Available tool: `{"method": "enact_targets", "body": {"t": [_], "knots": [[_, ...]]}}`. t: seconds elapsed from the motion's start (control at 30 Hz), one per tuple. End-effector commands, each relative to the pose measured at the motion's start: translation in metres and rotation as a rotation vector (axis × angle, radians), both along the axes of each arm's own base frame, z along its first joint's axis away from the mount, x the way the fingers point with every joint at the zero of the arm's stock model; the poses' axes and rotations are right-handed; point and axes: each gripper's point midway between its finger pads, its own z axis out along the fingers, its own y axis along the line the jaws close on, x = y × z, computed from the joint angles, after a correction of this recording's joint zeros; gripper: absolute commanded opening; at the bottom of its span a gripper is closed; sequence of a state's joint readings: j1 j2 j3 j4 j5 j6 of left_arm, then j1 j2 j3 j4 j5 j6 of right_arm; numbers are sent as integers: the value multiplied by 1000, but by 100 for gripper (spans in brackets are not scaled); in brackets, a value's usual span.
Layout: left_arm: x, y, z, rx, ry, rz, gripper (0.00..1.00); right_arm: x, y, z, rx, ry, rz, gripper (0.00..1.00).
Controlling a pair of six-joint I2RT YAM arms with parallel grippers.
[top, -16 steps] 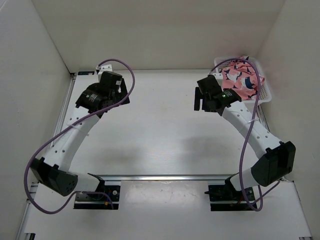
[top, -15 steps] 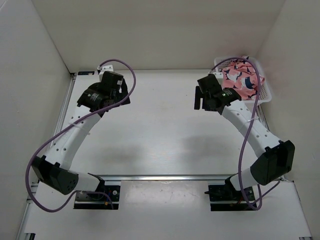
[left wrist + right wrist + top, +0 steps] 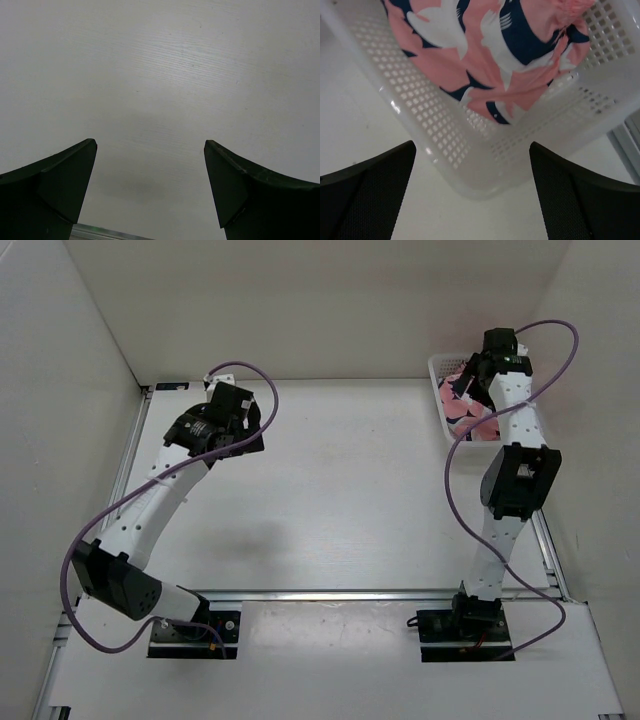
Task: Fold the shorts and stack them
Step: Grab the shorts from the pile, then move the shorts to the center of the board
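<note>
**Fig. Shorts heaped in the basket; both grippers empty**

Nearest me, the left gripper (image 3: 150, 145) hung over bare table (image 3: 175, 75), its jaws wide and holding nothing. Farther off, at the far right corner, the right gripper (image 3: 472, 145) was poised above the basket (image 3: 405, 100), jaws likewise wide and empty. The shorts (image 3: 485, 60) lay crumpled inside the basket, heaped against one mesh wall. I judged them light and limp, likely to drape and drag rather than lift as one piece. A pinch on a raised fold atop the heap, or on the gathered edge, seemed the best hold. The basket's rim and wall barred a low approach, and so light a basket might rise with the cloth. Beyond it, the side wall (image 3: 590, 360) looked close enough to cramp the arm.
</note>
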State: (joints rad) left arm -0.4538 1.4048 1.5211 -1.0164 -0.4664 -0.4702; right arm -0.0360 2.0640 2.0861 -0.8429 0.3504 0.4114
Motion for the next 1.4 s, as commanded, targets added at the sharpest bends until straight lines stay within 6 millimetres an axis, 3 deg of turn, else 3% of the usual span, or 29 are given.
{"method": "enact_targets", "body": {"t": [0.0, 0.03, 0.07, 0.13, 0.17, 0.23, 0.3, 0.33, 0.37, 0.4, 0.47, 0.5, 0.53, 0.6, 0.63, 0.73, 0.8, 0.87, 0.9, 0.97, 1.07, 1.13, 1.17, 1.2, 1.3, 1.33, 1.37], "knots": [[6, -3, 3, 0, -2, -14, 100, 15, -17, -16, 86, 34, -7, 100], [8, -5, -3, 7, 13, -14, 100, 28, -22, -6, 96, -11, -17, 100], [9, -5, -6, 11, 22, -14, 100, 32, -33, -29, 109, 31, -49, 100], [15, -10, -8, 7, 31, -21, 100, 41, -41, -36, 132, 17, -76, 100], [16, -10, -11, 10, 39, -21, 100, 44, -48, -55, 143, 46, -88, 100], [21, -14, -14, 15, 52, -33, 100, 49, -54, -68, 162, 48, -100, 100], [23, -15, -20, 22, 68, -33, 100, 57, -55, -85, 186, 51, -93, 92], [27, -17, -22, 33, 76, -41, 100, 63, -54, -87, 195, 34, -83, 82], [29, -18, -21, 32, 73, -41, 100, 68, -53, -89, 195, 25, -67, 67], [32, -19, -22, 40, 76, -49, 100, 70, -52, -87, 196, 17, -51, 34], [33, -19, -23, 44, 84, -49, 100, 73, -53, -70, 190, -22, -47, 7], [34, -20, -20, 40, 76, -49, 100, 71, -52, -63, 195, -33, -54, 1], [35, -20, -23, 44, 84, -49, 100, 70, -52, -51, 191, -55, -52, 1], [35, -22, -23, 38, 87, -55, 100, 64, -40, -9, 148, -131, -25, 1], [34, -24, -24, 28, 92, -63, 100, 57, -34, 35, 117, -209, -3, 1], [35, -22, -24, 21, 95, -60, 100, 45, 6, 101, 55, -328, 123, 1], [41, 3, -6, -20, 51, 1, 100, 14, 62, 186, 42, -481, 292, 1], [39, 15, 9, -55, 23, 22, 100, -8, 92, 233, 19, -575, 393, 1], [39, 17, 19, -88, 3, 18, 100, -30, 120, 263, 24, -638, 476, 1], [34, 37, 37, -98, -30, 54, 100, -62, 148, 299, 46, -720, 569, 1], [28, 62, 66, -109, -83, 116, 100, -110, 207, 326, 116, -783, 743, 1], [21, 73, 77, -117, -94, 140, 100, -127, 228, 321, 147, -768, 809, 1], [17, 82, 91, -123, -129, 161, 100, -145, 238, 325, 162, -778, 845, 1], [13, 84, 96, -132, -142, 163, 100, -145, 246, 298, 170, -711, 863, 1], [0, 96, 114, -151, -197, 185, 100, -146, 245, 250, 178, -609, 830, 1], [-4, 92, 113, -163, -193, 158, 100, -141, 246, 200, 191, -487, 826, 2], [-4, 93, 115, -172, -205, 158, 100, -139, 241, 182, 188, -449, 813, 42]]}}
